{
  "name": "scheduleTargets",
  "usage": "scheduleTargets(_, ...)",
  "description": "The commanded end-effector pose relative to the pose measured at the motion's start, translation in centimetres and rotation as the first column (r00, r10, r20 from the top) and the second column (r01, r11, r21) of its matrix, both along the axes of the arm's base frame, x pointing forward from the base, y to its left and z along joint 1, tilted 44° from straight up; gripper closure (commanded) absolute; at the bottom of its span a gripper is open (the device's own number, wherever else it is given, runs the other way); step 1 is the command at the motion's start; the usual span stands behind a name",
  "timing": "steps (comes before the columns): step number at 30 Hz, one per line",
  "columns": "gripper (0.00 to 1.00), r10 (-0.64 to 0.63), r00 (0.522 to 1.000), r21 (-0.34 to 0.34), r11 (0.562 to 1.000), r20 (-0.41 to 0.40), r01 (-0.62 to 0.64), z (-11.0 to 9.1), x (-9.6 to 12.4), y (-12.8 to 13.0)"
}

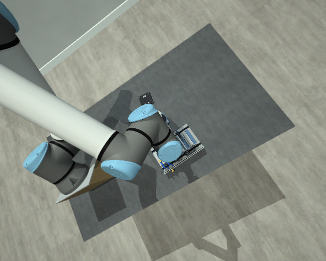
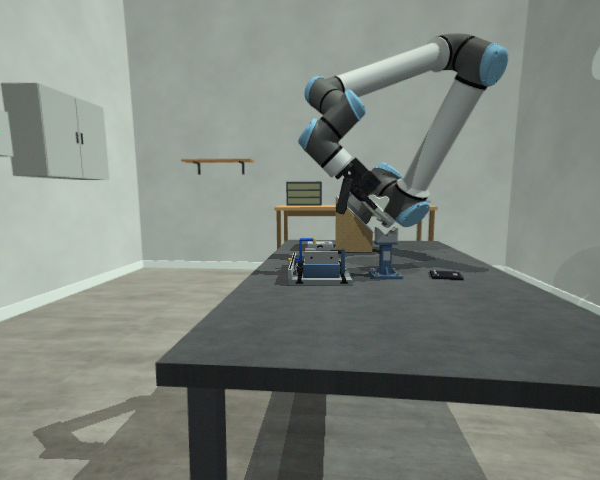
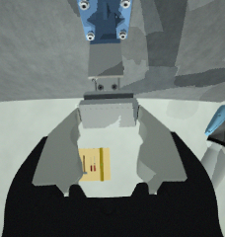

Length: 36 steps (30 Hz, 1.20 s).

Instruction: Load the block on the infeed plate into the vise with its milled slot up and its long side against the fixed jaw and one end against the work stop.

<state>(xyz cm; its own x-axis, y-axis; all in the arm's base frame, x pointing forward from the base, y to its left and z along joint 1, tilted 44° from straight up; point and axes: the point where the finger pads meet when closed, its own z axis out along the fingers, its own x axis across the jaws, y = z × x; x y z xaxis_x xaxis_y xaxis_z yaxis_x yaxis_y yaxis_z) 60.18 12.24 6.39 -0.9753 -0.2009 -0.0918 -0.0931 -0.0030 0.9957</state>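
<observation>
Looking down from the top view, the arm's white forearm and grey wrist joints with blue caps cover much of the dark table [image 1: 213,84]; the vise [image 1: 191,137] shows just beside the lowest blue cap, and the black infeed plate [image 1: 145,98] lies bare near the upper cap. The gripper and the part are hidden under the wrist here. From the exterior view, the gripper [image 2: 365,206] hangs tilted above the blue V-block [image 2: 385,258], well off the table, with the vise [image 2: 318,266] to its left and the infeed plate [image 2: 446,274] to its right. A pale grey block, the part [image 2: 375,214], sits at the fingertips, apart from the V-block top so far as can be judged. In the wrist view, the two grey fingers are clamped on the part [image 3: 109,113], which spans the gap between their tips. Beyond it stands the V-block [image 3: 107,25], seen end-on from above. Whether the slot faces up cannot be told.
</observation>
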Motion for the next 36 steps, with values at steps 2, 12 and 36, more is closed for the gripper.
scheduleTargets(2, 1.00, -0.001, 1.000, -0.006, 1.000, 0.002, 0.001, 0.03, 0.04, -0.06)
scheduleTargets(12, 1.00, -0.003, 1.000, -0.025, 1.000, 0.006, 0.003, 0.03, 0.02, -0.05)
scheduleTargets(36, 1.00, -0.013, 0.999, -0.169, 0.985, 0.037, 0.019, 0.13, -0.01, -0.03)
